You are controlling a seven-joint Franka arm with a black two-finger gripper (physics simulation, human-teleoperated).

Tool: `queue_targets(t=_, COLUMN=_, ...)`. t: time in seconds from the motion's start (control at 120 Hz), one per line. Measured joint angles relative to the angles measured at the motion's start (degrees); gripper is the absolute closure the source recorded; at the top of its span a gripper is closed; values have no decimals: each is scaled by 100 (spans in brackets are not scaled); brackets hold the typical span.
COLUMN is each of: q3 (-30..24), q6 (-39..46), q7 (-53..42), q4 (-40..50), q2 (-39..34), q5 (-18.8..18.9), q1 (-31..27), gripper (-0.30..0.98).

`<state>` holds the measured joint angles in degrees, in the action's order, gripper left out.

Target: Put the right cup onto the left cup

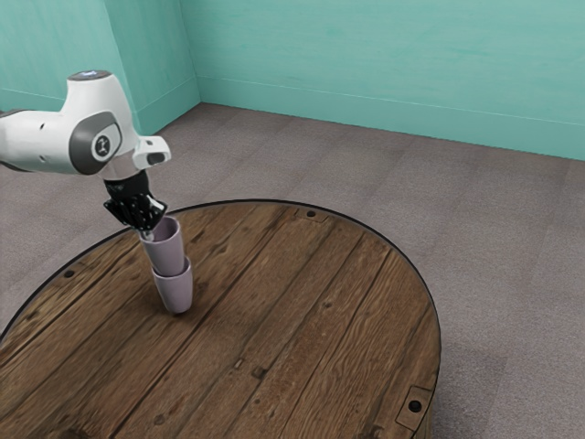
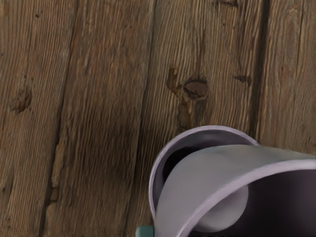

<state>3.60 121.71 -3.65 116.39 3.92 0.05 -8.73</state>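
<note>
My gripper (image 1: 152,232) is at the rim of the upper pale-purple cup (image 1: 167,257), on its exterior-view left side, shut on this cup. The cup leans, and its base is inside the mouth of the lower matching cup (image 1: 176,293), which rests on the table. In the wrist view the upper cup (image 2: 192,175) is large and close, its rim nearest the hand. It covers much of the lower cup (image 2: 207,129), whose rim curves out from behind it. A small teal piece (image 2: 144,231) lies against the upper cup's outside. The inserted base is hidden.
The round wooden table (image 1: 302,302) has a dark edge and metal fittings, one (image 1: 415,406) near the exterior view's lower right. Both cups stand toward the table's exterior-view left side. Beyond lie a grey carpet (image 1: 494,238) and teal walls (image 1: 384,55).
</note>
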Motion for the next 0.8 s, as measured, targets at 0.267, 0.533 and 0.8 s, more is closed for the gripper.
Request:
queue_targets(t=0.267, q3=1, q6=30, q7=-33, q4=364, q2=-324, q5=-63, q1=3, gripper=33)
queue_targets(t=0.533, q3=-52, q6=-115, q7=-32, q4=-65, q2=-747, q5=-36, q1=159, gripper=9)
queue_targets(t=0.8, q3=-168, q6=-1200, q7=131, q4=-1936, q2=-249, q5=81, q1=881, gripper=3)
